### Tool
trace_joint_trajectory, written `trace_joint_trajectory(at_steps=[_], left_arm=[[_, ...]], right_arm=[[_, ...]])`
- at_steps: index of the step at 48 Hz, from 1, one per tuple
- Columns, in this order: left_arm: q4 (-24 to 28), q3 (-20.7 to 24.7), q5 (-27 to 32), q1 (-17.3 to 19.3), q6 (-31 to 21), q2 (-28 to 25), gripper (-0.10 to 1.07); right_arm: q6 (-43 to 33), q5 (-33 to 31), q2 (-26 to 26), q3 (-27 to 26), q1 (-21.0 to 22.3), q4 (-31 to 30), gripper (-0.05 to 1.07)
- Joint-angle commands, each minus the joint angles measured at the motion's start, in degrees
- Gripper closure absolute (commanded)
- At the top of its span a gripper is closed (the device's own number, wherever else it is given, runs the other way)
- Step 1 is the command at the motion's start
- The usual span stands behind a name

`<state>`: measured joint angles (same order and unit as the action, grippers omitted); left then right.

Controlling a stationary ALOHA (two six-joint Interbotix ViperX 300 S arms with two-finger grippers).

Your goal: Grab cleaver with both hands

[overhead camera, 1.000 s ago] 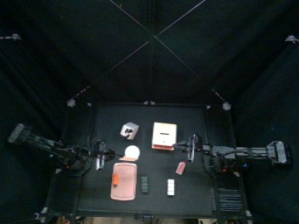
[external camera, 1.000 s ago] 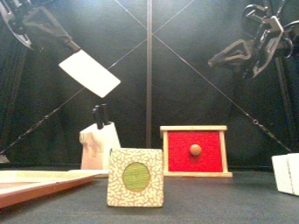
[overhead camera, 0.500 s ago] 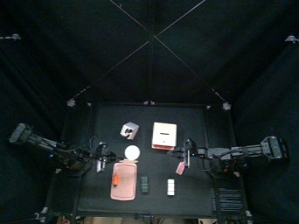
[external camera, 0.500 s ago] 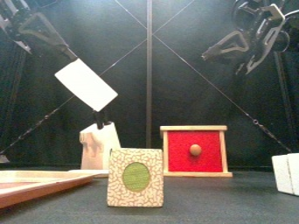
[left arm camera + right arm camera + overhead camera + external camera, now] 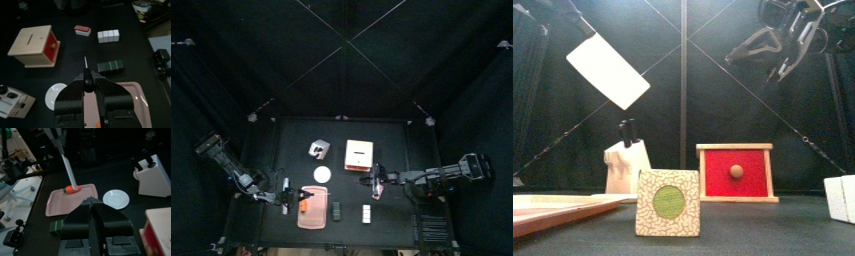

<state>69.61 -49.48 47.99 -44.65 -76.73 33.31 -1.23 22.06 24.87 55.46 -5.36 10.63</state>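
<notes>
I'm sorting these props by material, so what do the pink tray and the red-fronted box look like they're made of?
Pink tray: probably plastic with a matte finish. It is one even salmon colour, with rounded corners and a low moulded rim.
Red-fronted box: likely wood. A pale, bare-looking frame surrounds a flat red painted face, with no gloss showing.

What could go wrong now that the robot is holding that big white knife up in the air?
1. Only the left gripper holds the cleaver, which is tilted and high up. If it slips, it could fall onto the pink tray or the white dish beside it.
2. The right gripper is shut and well apart from the cleaver. If it reached in like that, it would probably bump the blade instead of grabbing it.
</notes>
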Motion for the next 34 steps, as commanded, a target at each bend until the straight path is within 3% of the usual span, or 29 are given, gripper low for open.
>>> trace_joint_trajectory(at_steps=[1,7,18,25,34], left_arm=[[6.15,-0.88,2.9,-3.96,-6.06,-0.53,0.55],[11.78,-4.83,6.33,-7.21,-16.0,-0.53,0.55],[17.93,-10.63,8.09,-9.32,-30.5,-1.49,0.55],[19.69,-12.74,9.93,-10.9,-36.04,-3.52,0.55],[20.39,-12.92,15.82,-14.94,-40.69,-8.0,0.55]], right_arm=[[0.09,0.53,-1.32,-3.34,-0.7,-0.18,1.0],[0.09,0.53,-4.92,-6.24,-1.05,-0.62,1.0],[0.09,3.69,-12.92,-11.07,-1.76,-1.67,1.0],[0.09,5.71,-18.02,-14.33,-2.72,-1.67,0.96],[0.0,6.06,-25.14,-19.42,-3.34,-1.41,0.77]])
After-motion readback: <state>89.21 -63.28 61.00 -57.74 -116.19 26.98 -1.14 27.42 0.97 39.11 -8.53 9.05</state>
